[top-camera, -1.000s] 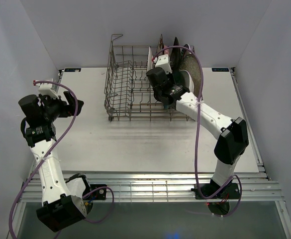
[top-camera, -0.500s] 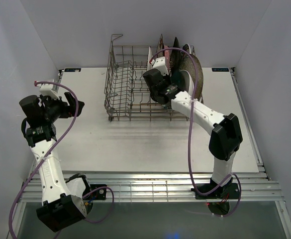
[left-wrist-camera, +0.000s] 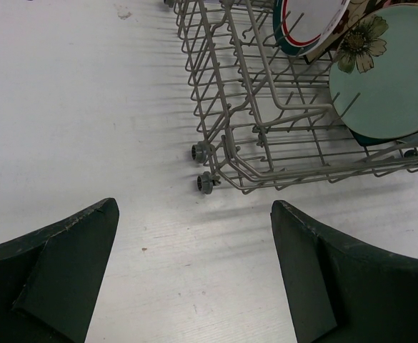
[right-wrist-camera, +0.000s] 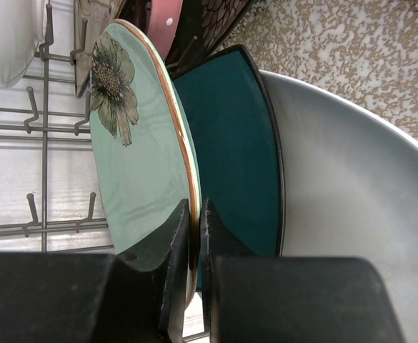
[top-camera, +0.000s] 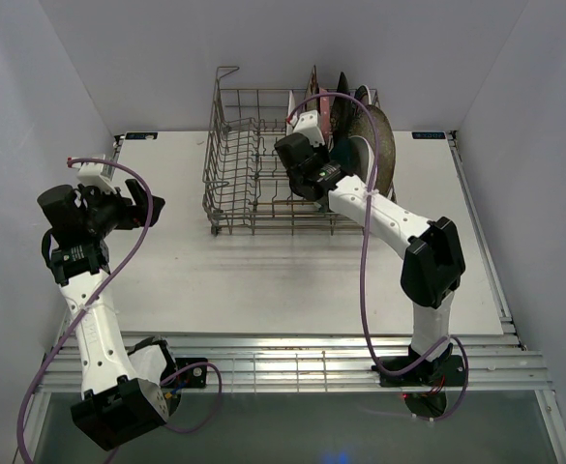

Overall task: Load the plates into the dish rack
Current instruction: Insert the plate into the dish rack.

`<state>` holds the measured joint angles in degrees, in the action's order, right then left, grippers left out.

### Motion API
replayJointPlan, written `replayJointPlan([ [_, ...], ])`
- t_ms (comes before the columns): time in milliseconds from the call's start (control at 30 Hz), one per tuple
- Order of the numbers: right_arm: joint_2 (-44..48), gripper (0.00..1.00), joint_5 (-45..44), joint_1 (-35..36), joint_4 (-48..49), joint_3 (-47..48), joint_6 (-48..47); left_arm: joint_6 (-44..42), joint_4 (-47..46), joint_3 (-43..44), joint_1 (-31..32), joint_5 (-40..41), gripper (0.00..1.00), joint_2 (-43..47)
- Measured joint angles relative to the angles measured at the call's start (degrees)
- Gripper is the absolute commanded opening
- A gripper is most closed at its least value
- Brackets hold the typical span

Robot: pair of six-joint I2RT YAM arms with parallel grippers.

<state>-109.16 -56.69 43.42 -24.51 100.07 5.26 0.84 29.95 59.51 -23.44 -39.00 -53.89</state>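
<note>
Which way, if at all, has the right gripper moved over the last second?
Yes. The right gripper, shut on the pale green plate, moved mainly down, a little, at the dish rack.

Grey wire dish rack (top-camera: 244,179) on flat white table (top-camera: 263,280); mixed upright plates (top-camera: 377,145) fill its right end, where the right arm (top-camera: 389,217) reaches; left arm (top-camera: 89,290) well apart.
</note>
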Motion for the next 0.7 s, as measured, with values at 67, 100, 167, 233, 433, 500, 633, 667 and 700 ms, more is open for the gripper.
replayJointPlan([
  [67,-0.63,0.08,-0.11,0.0,-0.09,0.42,-0.13,0.0,0.0,0.0,0.0,-0.04,0.98,0.0],
  [100,-0.9,0.08,-0.15,0.07,-0.13,0.66,-0.28,0.0,0.0,0.0,0.0,-0.07,0.98,0.0],
  [167,-1.2,0.08,-0.26,0.11,-0.26,0.79,-0.37,0.0,0.0,0.0,0.0,-0.2,0.98,0.0],
  [233,-1.38,0.09,-0.26,0.17,-0.37,1.05,-0.55,0.0,0.0,0.0,0.0,-0.42,0.98,0.0],
  [433,-1.79,0.13,-0.2,0.15,-0.63,1.57,-0.81,0.0,0.0,-0.11,0.0,-0.66,0.98,0.0],
  [500,-1.88,0.13,-0.15,0.15,-0.66,1.75,-0.79,0.0,0.0,-0.17,0.0,-0.68,0.98,-0.04],
  [633,-1.9,0.13,0.22,0.0,-0.66,1.77,-0.74,-0.44,-0.02,-0.28,0.0,-0.68,0.98,-0.15],
  [667,-1.9,0.13,0.28,-0.07,-0.63,1.77,-0.74,-0.66,-0.02,-0.35,0.0,-0.68,0.98,-0.22],
  [700,-1.9,0.13,0.33,-0.11,-0.63,1.77,-0.72,-0.9,-0.04,-0.46,0.0,-0.68,0.98,-0.31],
])
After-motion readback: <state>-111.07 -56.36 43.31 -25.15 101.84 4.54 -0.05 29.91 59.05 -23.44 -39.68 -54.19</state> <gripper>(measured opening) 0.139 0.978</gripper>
